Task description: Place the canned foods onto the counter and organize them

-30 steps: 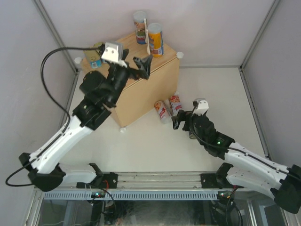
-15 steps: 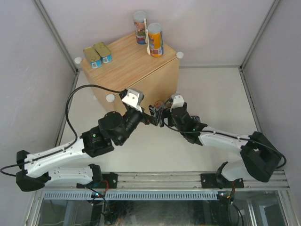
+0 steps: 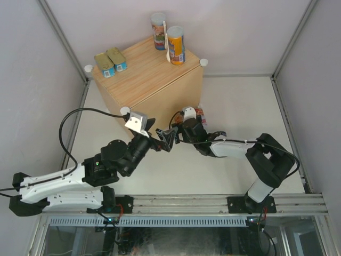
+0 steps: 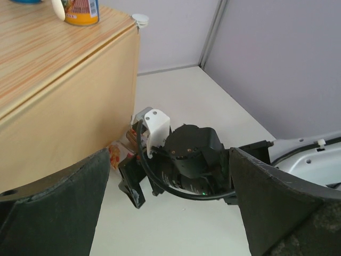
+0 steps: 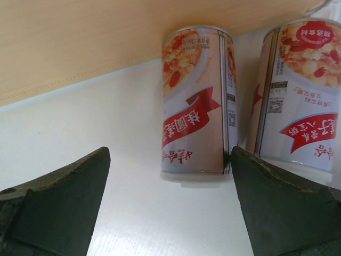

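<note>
Your right gripper is spread wide and empty, just short of a red-white can lying at the foot of the counter, with a second can beside it. Your left gripper, likewise wide and empty, hovers before the counter's front; two flat tins and two tall cans stand on top

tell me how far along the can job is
Done: four are on the counter, two flat tins at its left corner and two tall cans at the back. In hand: nothing gripped; the right gripper has its fingers open in front of a red-white can lying on the table. Left to do: that can, its twin beside it and another tin mostly hidden under the right arm. The left gripper is open and empty.
</note>
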Controlling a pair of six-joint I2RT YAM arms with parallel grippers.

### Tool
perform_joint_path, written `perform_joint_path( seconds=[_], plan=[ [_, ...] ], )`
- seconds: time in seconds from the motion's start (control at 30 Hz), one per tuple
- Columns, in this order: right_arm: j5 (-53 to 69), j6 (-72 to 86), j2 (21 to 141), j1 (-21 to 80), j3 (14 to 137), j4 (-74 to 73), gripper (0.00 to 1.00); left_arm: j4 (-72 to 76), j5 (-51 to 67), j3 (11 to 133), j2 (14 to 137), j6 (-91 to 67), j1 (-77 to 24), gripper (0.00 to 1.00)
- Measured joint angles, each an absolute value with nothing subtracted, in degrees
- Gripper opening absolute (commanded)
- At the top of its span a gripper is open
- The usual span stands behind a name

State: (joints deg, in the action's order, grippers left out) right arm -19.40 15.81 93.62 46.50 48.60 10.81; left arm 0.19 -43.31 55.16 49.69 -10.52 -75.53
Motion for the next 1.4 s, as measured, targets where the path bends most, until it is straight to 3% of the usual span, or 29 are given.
perform_joint_path(
  seconds=[0.5,0.6,0.73,0.93,1.13,1.4],
  plan=[
    [-18.7,16.01,100.79,45.08,50.46,10.61,0.92,0.03,-46.37,53.19,48.07,-11.46,-77.14,0.95],
    [-18.48,16.29,101.16,45.08,50.46,10.37,0.82,0.08,-46.54,53.19,47.83,-11.46,-77.25,0.94],
    [-18.5,16.86,101.14,45.08,50.43,10.31,0.53,0.12,-46.92,53.12,47.81,-11.49,-77.52,0.94],
    [-17.82,18.02,100.47,45.17,50.33,9.15,0.23,0.3,-47.88,52.16,47.55,-11.49,-78.06,0.94],
    [-17.17,18.55,97.3,46.5,49.89,5.04,0.2,0.32,-48.53,52.16,47.35,-11.49,-79.02,0.94],
    [-15.7,19.55,82.13,51.88,48.69,-8.95,0.2,0.32,-50.0,52.16,46.5,-11.44,-80.25,0.94]
  ],
)
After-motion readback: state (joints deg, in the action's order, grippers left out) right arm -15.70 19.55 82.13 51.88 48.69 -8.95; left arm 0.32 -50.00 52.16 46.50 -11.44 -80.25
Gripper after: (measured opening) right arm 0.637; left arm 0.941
